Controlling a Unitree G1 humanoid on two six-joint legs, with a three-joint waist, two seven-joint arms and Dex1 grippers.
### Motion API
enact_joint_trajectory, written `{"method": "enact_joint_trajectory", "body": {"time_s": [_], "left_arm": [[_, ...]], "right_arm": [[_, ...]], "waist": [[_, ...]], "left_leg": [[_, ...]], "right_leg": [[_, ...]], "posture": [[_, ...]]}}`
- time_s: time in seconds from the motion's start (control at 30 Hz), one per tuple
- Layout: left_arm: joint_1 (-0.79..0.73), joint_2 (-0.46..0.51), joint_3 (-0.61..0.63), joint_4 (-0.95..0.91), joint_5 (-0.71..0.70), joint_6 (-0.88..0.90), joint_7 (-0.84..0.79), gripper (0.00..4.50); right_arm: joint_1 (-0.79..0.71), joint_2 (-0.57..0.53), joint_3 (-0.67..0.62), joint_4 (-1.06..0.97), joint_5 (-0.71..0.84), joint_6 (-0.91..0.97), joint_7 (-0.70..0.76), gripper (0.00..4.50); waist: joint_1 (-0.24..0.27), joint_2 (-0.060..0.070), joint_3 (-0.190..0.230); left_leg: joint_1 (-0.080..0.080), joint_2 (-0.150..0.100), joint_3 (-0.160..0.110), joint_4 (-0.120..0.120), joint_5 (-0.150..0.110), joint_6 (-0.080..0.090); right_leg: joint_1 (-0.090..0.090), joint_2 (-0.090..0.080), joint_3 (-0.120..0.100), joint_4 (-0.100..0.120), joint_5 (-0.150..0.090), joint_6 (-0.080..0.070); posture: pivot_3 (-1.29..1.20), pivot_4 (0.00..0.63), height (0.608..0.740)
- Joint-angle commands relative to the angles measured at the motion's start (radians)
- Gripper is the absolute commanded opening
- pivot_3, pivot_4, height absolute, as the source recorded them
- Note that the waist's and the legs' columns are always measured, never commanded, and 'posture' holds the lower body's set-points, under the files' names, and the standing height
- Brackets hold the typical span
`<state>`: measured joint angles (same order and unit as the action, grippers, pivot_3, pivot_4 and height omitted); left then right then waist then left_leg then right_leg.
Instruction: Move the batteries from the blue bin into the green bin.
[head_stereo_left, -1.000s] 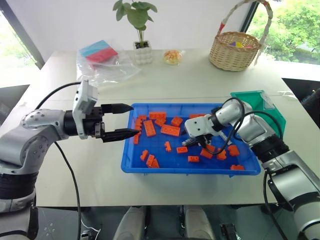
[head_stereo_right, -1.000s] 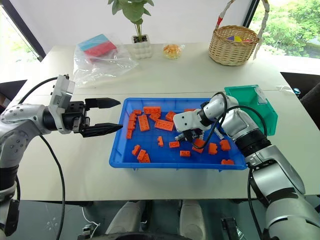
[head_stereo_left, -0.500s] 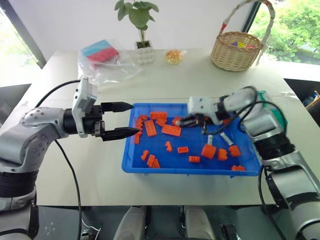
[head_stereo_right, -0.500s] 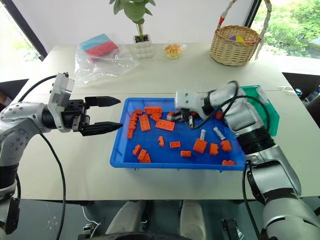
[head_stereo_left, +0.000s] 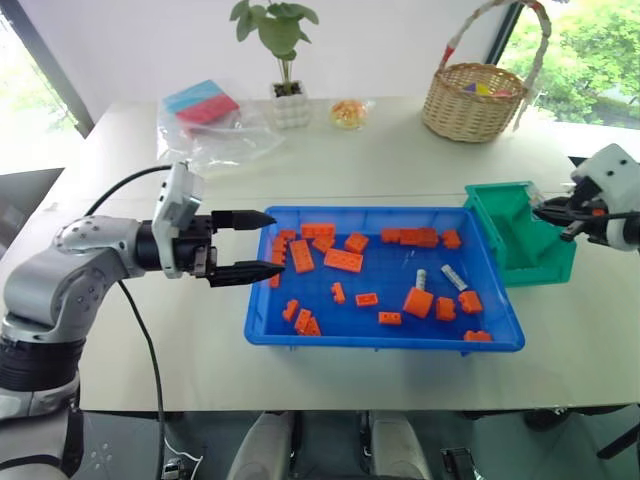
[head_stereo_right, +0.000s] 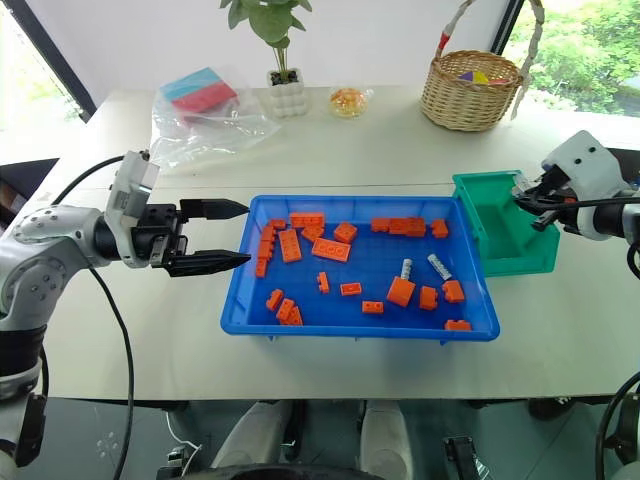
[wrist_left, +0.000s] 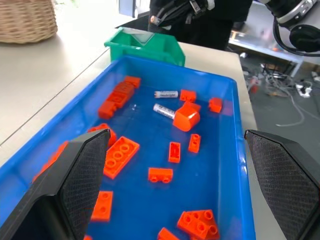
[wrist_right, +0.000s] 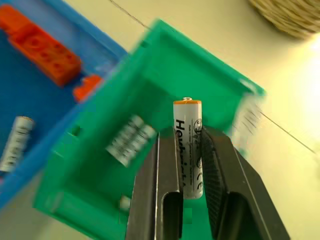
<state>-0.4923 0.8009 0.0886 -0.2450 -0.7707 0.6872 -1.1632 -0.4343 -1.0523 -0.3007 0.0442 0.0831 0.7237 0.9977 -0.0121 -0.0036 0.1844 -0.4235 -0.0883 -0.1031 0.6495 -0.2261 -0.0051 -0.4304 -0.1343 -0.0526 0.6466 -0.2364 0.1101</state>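
Battery (wrist_right: 187, 145) sits clamped in the right gripper (wrist_right: 189, 165), green bin (wrist_right: 150, 165) right below for dropping. Left gripper (head_stereo_left: 243, 243) waits, fingers apart.

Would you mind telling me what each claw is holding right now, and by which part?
The right claw pinches a battery around its lower half, its capped end sticking out over the green bin. The left claw is open and holds nothing.

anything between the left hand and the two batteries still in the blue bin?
Yes: orange bricks scattered in the blue bin lie between the left hand and both batteries, per the left eye view.
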Motion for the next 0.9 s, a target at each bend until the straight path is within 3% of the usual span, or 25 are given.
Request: {"method": "enact_joint_trajectory", "body": {"time_s": [0.03, 0.27, 0.43, 0.6, 0.9], "left_arm": [[-0.034, -0.003, -0.002, 0.014, 0.012, -0.021, -0.012, 4.5], [-0.059, -0.013, -0.011, 0.027, 0.025, -0.023, -0.022, 4.5], [-0.058, -0.004, -0.004, 0.022, 0.023, -0.019, -0.023, 4.5], [-0.043, -0.001, 0.002, 0.008, 0.018, -0.016, -0.016, 4.5], [-0.033, -0.008, 0.003, -0.009, 0.011, -0.01, 0.004, 4.5]], "right_arm": [[0.018, 0.017, -0.035, -0.022, 0.038, 0.026, -0.04, 1.06], [-0.015, 0.058, -0.03, 0.018, 0.055, -0.025, -0.145, 4.4], [-0.029, 0.03, -0.048, -0.053, 0.12, 0.007, -0.123, 4.46], [-0.053, 0.038, -0.019, -0.28, 0.257, 0.168, -0.101, 4.46], [-0.046, 0.183, 0.121, -0.558, 0.312, 0.61, -0.346, 4.46]], "waist": [[-0.004, 0.0, 0.0], [0.001, 0.0, 0.0], [0.001, 0.0, 0.0], [-0.003, 0.0, 0.0], [0.009, -0.001, 0.0]], "left_leg": [[0.0, 0.0, 0.0, 0.0, 0.0, 0.0], [0.0, 0.0, 0.0, 0.001, 0.0, 0.0], [0.0, 0.0, 0.0, 0.0, 0.0, 0.0], [0.0, 0.0, -0.001, 0.0, 0.0, 0.0], [-0.002, -0.001, -0.003, 0.001, 0.0, 0.0]], "right_leg": [[0.0, 0.0, 0.0, 0.0, 0.0, 0.0], [0.0, 0.0, 0.0, 0.0, 0.0, 0.0], [0.0, 0.0, 0.0, 0.0, 0.0, 0.0], [0.0, 0.0, 0.0, 0.0, 0.0, 0.0], [0.0, 0.0, 0.0, -0.001, 0.0, 0.0]], "posture": [[0.0, 0.15, 0.702], [0.0, 0.15, 0.702], [0.0, 0.15, 0.702], [0.0, 0.15, 0.702], [0.0, 0.15, 0.702]]}}
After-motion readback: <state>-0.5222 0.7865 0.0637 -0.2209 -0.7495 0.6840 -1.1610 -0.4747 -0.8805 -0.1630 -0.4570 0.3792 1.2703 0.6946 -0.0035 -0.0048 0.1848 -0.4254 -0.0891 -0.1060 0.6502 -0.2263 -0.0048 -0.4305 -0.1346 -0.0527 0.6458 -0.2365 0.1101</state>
